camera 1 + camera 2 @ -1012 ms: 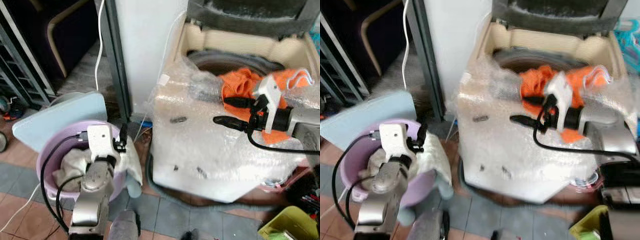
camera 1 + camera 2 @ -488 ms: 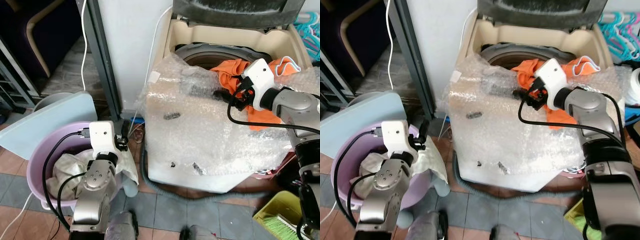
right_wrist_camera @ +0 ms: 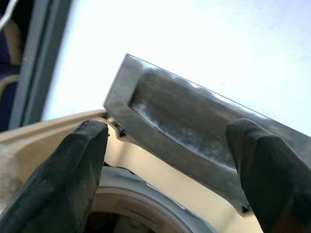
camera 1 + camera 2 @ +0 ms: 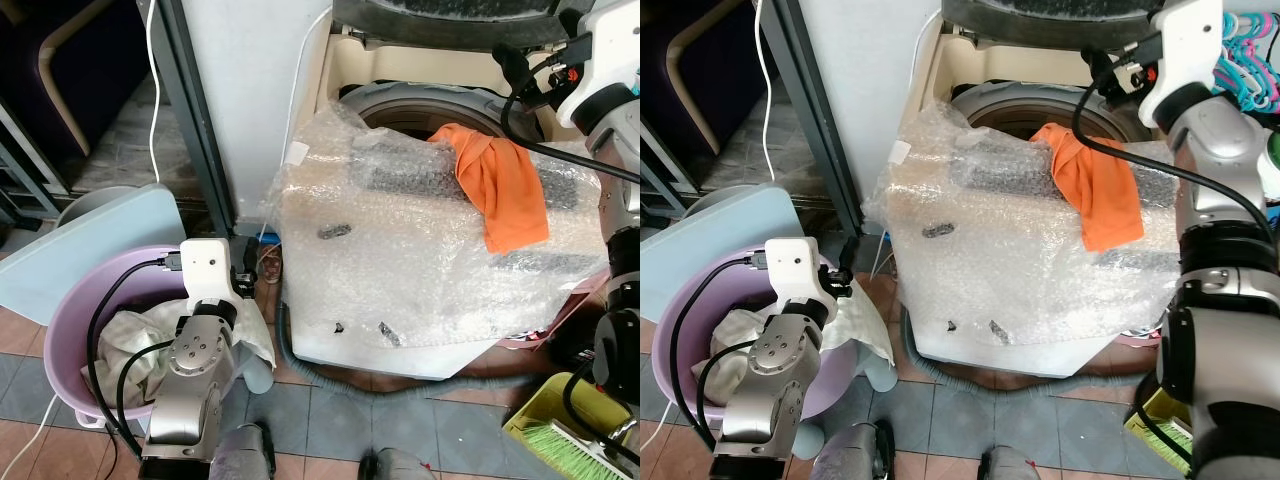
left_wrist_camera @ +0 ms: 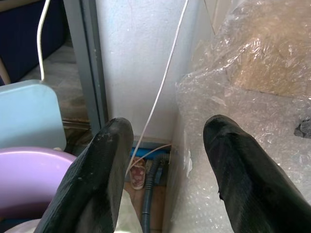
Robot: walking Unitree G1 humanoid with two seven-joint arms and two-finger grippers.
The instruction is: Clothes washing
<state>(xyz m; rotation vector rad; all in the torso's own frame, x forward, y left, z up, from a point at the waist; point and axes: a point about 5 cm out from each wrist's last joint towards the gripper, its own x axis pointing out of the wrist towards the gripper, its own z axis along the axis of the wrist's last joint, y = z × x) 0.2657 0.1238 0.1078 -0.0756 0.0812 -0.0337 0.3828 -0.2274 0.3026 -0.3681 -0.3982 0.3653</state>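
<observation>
Laundry-wise, the orange cloth (image 4: 497,183) is draped over the front rim of the top-loading washing machine (image 4: 440,75), one end hanging into the drum opening and the rest lying on the bubble wrap (image 4: 420,250) that covers the machine's front. It looks like thin, soft fabric, so I'd guess it's light and totally floppy, no stiffness to count on, and it'll probably slide a bit on that plastic wrap. Best place to grab it is probably the bunched, knotted-looking fold near the rim, where there's enough thickness to pinch; the flat part lower down would likely mean grabbing bubble wrap along with it. The right hand (image 4: 520,68) is up above the drum near the raised dark lid (image 3: 194,126), fingers spread wide with nothing between them. The left hand (image 5: 165,194) sits low beside the machine, over the purple basin (image 4: 70,320), fingers also spread and empty. That basin holds pale whitish clothes (image 4: 135,335), crumpled and soft too; hard to tell if they're damp, but if they are they'd be heavier and clingier. A light blue board (image 4: 90,245) leans behind the basin, and there's a yellow-green bin (image 4: 560,425) on the tiled floor (image 4: 330,420) by the machine.
</observation>
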